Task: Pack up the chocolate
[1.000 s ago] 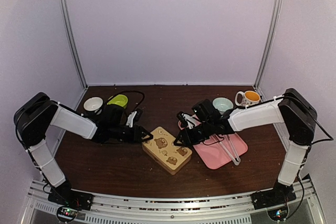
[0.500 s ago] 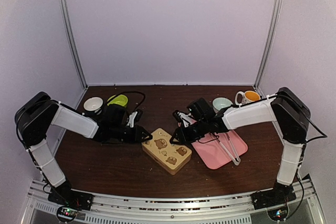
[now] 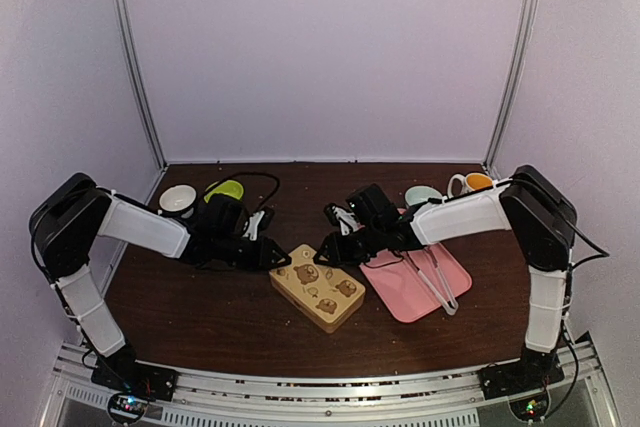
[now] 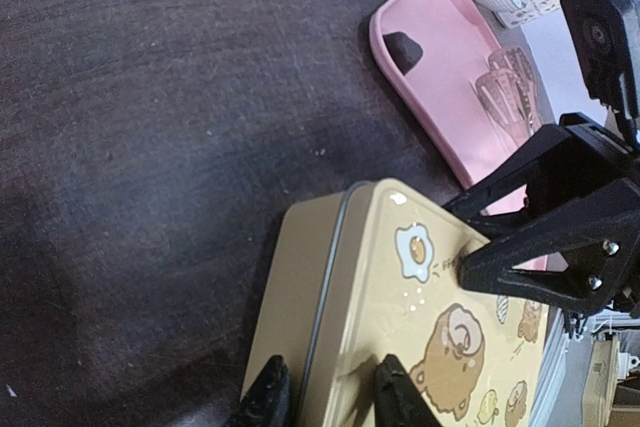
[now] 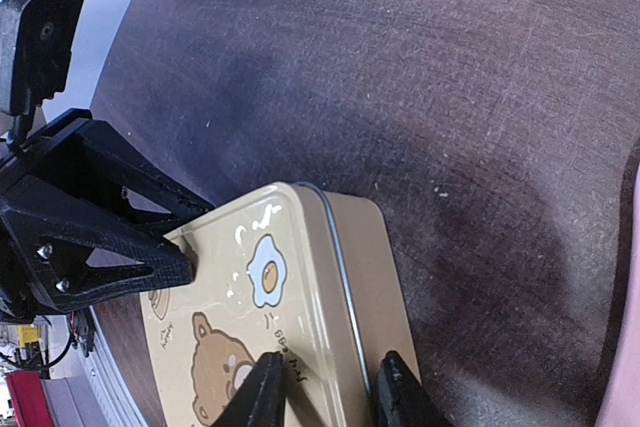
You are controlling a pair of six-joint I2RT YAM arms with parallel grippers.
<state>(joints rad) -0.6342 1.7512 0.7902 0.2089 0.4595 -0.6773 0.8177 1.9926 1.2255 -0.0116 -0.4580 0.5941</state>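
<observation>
Evidently you had brought both grippers to the tan tin [image 3: 318,285], which lay with its lid [image 4: 440,287] on near the middle of the dark wood-grain desk [image 4: 150,147], a little toward the near edge. Your left gripper [image 4: 328,395] straddled the lid's rim at one end, one finger over the printed top and one down the side wall, narrowly parted. Your right gripper [image 5: 328,392] did the same on the adjoining long side, near the corner by your left gripper. I cannot tell whether either pair was actually pinching. That placement looked like pressing the lid shut.

The tin was smooth, glossy metal with rounded corners and bear and egg drawings. A pair of tongs sat on the matte pink tray [image 4: 450,77] toward the right edge, apart from the tin.
</observation>
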